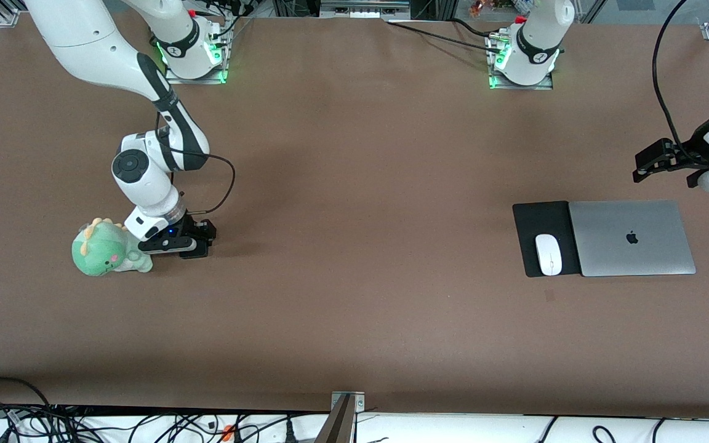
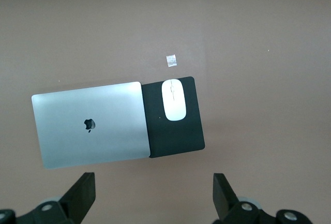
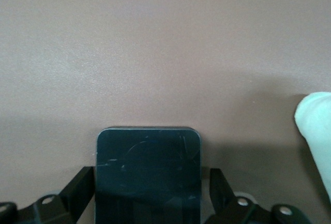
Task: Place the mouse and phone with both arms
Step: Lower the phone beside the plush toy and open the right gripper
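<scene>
High front view, two downward wrist views

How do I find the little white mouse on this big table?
Look toward the left arm's end of the table for the closed silver laptop. A black mouse pad lies beside it, partly tucked under. The mouse sits on that pad: the only small, glossy white oval there.

No words or numbers can be read — the one sign is a dark apple logo on the flat silver closed laptop (image 1: 634, 239), at the left arm's end of the table.
</scene>
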Robot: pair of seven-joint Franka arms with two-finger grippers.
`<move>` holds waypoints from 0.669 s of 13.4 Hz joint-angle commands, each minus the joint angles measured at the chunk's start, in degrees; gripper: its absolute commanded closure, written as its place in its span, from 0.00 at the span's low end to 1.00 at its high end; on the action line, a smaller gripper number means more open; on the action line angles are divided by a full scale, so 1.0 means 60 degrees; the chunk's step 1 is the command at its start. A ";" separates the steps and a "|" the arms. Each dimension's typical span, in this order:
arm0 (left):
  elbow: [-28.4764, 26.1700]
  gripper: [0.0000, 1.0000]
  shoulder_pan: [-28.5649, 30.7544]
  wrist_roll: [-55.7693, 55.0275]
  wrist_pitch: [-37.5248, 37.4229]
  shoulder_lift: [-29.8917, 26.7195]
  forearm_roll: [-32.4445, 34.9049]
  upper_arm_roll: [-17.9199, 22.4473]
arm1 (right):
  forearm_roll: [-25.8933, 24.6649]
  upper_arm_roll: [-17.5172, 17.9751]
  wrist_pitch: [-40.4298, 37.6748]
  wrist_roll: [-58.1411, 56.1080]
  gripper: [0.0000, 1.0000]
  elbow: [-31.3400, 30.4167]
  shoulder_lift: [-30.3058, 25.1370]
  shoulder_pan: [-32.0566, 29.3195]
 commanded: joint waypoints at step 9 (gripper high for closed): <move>0.0268 0.00 0.0056 0.0103 0.0052 0.0106 0.0130 -0.0020 | 0.0927 0.0181 -0.3106 -0.0295 0.00 0.0672 -0.1880 -0.0153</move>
